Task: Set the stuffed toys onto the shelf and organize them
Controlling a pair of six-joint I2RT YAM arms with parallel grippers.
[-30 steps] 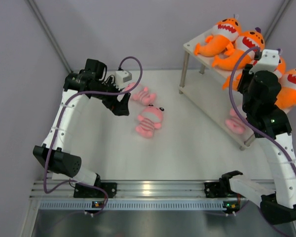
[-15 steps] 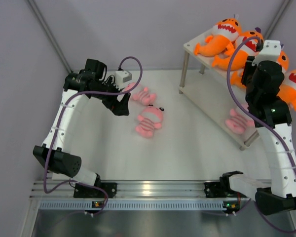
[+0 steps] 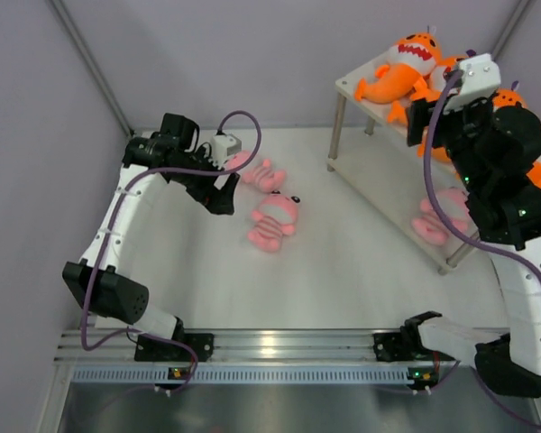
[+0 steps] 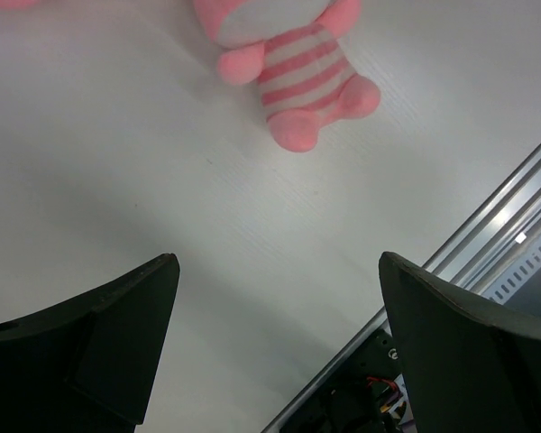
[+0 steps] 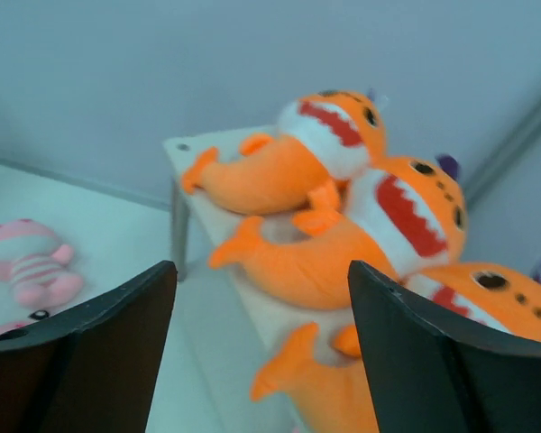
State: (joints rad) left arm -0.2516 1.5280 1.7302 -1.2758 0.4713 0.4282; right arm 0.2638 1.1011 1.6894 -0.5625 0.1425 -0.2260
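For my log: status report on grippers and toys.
Left gripper open, near pink striped plush toy on table. Right gripper open, facing orange shark plush toys on cream shelf. Nothing in the way.

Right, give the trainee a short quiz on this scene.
1. True or false: the left tool holds a pink toy.
2. How many pink toys lie on the table?
3. The orange toys sit on: A, the shelf top; B, the table; C, the shelf's lower board.
Key: 1 false; 2 two; 3 A.
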